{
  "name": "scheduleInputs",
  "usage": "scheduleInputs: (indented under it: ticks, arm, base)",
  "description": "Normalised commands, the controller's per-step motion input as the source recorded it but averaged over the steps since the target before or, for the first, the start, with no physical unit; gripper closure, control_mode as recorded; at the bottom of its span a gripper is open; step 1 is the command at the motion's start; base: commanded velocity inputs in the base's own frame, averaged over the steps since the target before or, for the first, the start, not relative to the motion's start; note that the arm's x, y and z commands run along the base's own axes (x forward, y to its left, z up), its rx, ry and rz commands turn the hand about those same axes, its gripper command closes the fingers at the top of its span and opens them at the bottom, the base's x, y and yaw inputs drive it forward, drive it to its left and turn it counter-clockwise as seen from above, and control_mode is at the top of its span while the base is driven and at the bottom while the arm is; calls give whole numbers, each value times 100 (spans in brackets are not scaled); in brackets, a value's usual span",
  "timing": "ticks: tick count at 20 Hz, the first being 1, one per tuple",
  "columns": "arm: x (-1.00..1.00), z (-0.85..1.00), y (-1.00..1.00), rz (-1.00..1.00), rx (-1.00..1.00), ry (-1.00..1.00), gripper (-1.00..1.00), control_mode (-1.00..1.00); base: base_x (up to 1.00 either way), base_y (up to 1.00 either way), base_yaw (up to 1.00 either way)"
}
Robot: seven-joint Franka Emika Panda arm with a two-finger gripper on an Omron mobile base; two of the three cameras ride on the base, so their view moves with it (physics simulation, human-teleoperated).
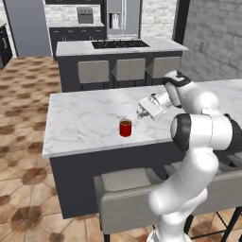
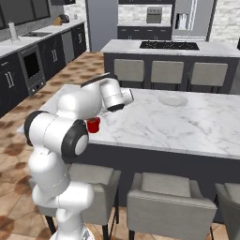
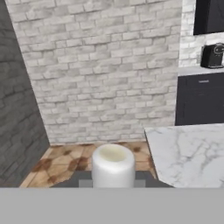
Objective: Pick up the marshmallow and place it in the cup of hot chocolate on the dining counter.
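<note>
The red cup of hot chocolate (image 1: 125, 128) stands on the marble bench (image 1: 80, 123), below and left of the fingers (image 1: 141, 113), which hover above the bench, closed tight on the white marshmallow (image 3: 113, 166).

One red cup (image 1: 125, 128) is counted on the dining counter (image 1: 85, 118), plus one marshmallow (image 3: 113, 166) and one grey plate (image 2: 172, 100). Three stools (image 1: 129, 69) are seen at the cooktop counter (image 1: 75, 47), and one fridge (image 1: 122, 18) is spotted too.
</note>
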Motion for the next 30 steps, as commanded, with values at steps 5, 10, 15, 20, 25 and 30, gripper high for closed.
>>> scheduleInputs:
  ticks: [5,10,15,20,25,30]
  arm:
    - [17,-21,8,0,0,0,100,-100]
    - [15,-19,5,0,0,0,100,-100]
    - [13,-13,0,0,0,0,100,-100]
    - [11,-17,0,0,0,0,100,-100]
    - [22,-17,4,0,-1,0,100,-100]
    - [29,-18,4,0,0,0,100,-100]
  base:
    - [0,0,0]
    - [0,0,0]
    - [0,0,0]
    - [0,0,0]
    - [0,0,0]
    - [0,0,0]
